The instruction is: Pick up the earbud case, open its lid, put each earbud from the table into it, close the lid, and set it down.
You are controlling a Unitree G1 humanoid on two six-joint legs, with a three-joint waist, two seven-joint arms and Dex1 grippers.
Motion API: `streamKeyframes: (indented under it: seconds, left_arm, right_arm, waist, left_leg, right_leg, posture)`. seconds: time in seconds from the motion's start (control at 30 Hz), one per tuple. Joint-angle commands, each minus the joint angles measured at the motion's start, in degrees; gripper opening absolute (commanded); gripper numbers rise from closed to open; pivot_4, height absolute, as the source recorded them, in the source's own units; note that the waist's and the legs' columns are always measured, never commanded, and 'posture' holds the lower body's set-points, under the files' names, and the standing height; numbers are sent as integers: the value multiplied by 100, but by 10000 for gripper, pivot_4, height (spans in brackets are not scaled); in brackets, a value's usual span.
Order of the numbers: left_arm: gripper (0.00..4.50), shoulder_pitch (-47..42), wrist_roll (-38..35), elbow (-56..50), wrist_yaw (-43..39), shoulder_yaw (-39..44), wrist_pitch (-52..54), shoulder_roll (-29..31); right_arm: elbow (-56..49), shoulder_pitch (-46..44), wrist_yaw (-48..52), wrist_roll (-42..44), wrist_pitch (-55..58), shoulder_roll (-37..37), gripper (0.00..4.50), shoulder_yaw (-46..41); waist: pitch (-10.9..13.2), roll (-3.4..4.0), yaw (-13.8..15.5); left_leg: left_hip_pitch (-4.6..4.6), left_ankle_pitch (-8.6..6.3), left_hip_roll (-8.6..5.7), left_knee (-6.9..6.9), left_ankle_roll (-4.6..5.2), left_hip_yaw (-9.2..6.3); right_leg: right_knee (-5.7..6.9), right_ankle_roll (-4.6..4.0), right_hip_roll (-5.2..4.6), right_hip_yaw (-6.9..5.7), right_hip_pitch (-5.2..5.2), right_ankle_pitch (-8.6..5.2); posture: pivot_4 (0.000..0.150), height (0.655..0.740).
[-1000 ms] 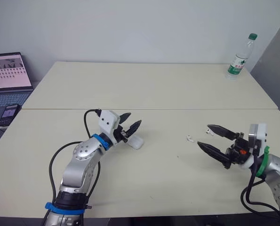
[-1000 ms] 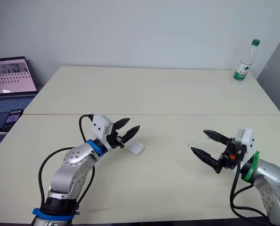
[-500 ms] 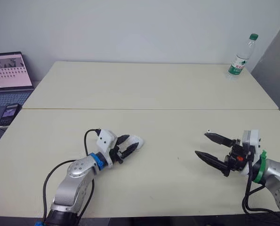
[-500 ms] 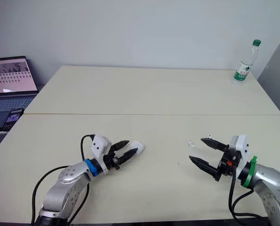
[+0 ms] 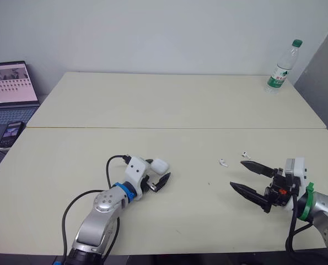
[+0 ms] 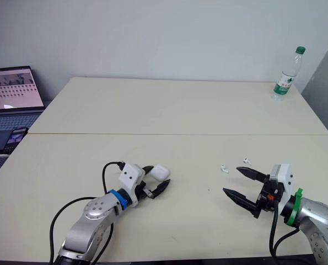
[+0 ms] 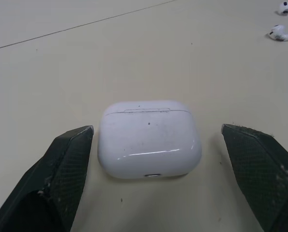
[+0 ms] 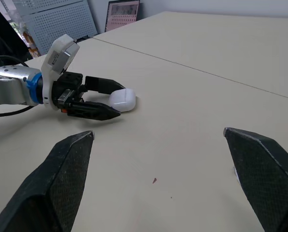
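There is one earbud case (image 5: pixel 159 164), two earbuds (image 5: pixel 222 163) (image 5: pixel 245 154), one bottle (image 5: pixel 281 66), one laptop (image 5: pixel 9 91), one phone (image 5: pixel 10 130) and two tables (image 5: pixel 169 99) (image 5: pixel 53 182).

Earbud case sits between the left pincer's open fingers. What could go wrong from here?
1. The earbud case lies flat, nearer one finger of the left pincer than the other; closing may shove it sideways before both fingers grip.
2. Its shell looks glossy and rounded, so it could slip out under the squeeze.
3. The two earbuds lie close to the open right pincer; a careless reach might knock them away.
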Motion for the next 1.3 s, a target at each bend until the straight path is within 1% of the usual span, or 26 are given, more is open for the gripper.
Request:
streamKeyframes:
  seconds: [0.03, 0.2, 0.3, 0.4, 0.43, 0.6, 0.73, 0.8, 0.9, 1.0, 1.1, 1.17, 1.23, 1.3]
  left_arm:
    - [44524, -157, 172, 44, 147, -39, -9, -44]
    - [44524, -262, 152, 119, 90, -82, 230, -27]
    - [38490, -224, 116, 60, 36, -92, 310, -4]
    - [28458, -172, 108, -24, 33, -108, 356, 10]
    - [27855, -159, 104, -48, 38, -111, 372, 11]
    - [27868, -194, 57, -87, 62, -36, 279, -50]
    - [27868, -493, -356, -149, 39, 311, 281, -242]
    - [27868, -667, -394, 44, -44, 517, 166, -98]
    - [27868, -939, -352, 556, -271, 769, -318, 208]
    - [27868, -1340, -326, 1017, -445, 834, -908, 274]
    - [27868, -1714, -428, 1193, -583, 790, -1282, 73]
    - [27868, -1997, -507, 1248, -726, 647, -1475, -157]
    - [27868, -2238, -496, 1327, -857, 465, -1653, -398]
    - [27868, -2438, -414, 1465, -959, 271, -1853, -614]
  right_arm:
    - [-265, 13, -13, 49, -132, -3, 45000, -176]
    - [-293, 34, -34, 66, -142, -10, 45000, -182]
    - [-305, 52, -16, 57, -159, -27, 45000, -194]
    - [-293, 56, 53, 56, -209, -43, 45000, -200]
    - [-287, 52, 75, 65, -217, -48, 45000, -202]
    - [-249, 31, 215, 41, -265, -114, 45000, -173]
    - [-262, -89, 120, 69, -141, -136, 45000, -120]
    - [-322, -180, 125, 212, -56, -146, 45000, -129]
    - [-356, -359, 164, 374, -27, -108, 45000, -134]
    - [-307, -581, 76, 436, 20, -75, 45000, -96]
    - [-306, -828, -183, 589, 224, 28, 45000, -86]
    - [-317, -1151, -554, 690, 375, 173, 45000, -52]
    - [-291, -1510, -1054, 535, 501, 345, 45000, 56]
    - [-283, -1884, -1684, 564, 859, 529, 45000, 132]
  waist:
    - [0, 0, -2]
    - [0, 0, -1]
    - [-1, 1, -1]
    - [-1, 1, -1]
    - [-1, 1, -1]
    - [-1, 1, -1]
    - [2, -3, -1]
    - [2, -3, -1]
    - [2, -1, -19]
    - [3, -2, -7]
    - [8, -11, 27]
    - [10, -14, 34]
    - [11, -16, 31]
    - [10, -15, 21]
  left_leg:
    - [1, 0, 0, 0, 0, 0]
    - [4, 0, 1, 1, 0, -2]
    - [3, 0, 0, 0, 0, -1]
    - [3, 0, 0, 0, 0, -1]
    - [2, 0, 0, 0, 0, -1]
    - [3, 0, 0, 0, 0, -1]
    - [1, 0, 0, 1, 0, -1]
    - [1, 0, 0, 1, 0, -2]
    - [6, 0, 3, 0, 0, -1]
    - [4, 0, 6, -2, 0, -4]
    - [-5, 0, -1, 1, 0, -1]
    - [-10, 0, -8, 1, 0, 1]
    - [-16, 0, -9, 2, 0, 3]
    - [-21, 0, -10, 1, 0, 5]
  right_leg:
    - [1, 1, 0, 0, 0, 0]
    - [4, 1, 3, -1, 1, 0]
    - [4, 1, 3, -1, 1, 0]
    - [3, 1, 2, -1, 1, -1]
    - [2, 1, 2, -1, 1, -1]
    - [2, 1, 1, -1, 1, -1]
    - [2, 1, 2, -2, 1, 0]
    - [2, 2, 3, -2, 0, 0]
    - [5, 1, 26, 1, 0, 0]
    - [6, -3, 31, -3, -1, -2]
    - [0, -7, 24, -2, -2, 5]
    - [-7, -12, 16, -2, -1, 15]
    - [-16, -8, 15, -2, -2, 22]
    - [-30, -3, 15, -2, -2, 28]
  posture:
    - [1500, 7362]
    - [1500, 7362]
    - [1500, 7362]
    - [1500, 7362]
    - [1500, 7362]
    - [1500, 7362]
    - [1500, 7362]
    - [1500, 7362]
    - [1500, 7362]
    - [1500, 7362]
    - [1500, 7362]
    - [1500, 7362]
    - [1500, 7362]
    - [1500, 7362]
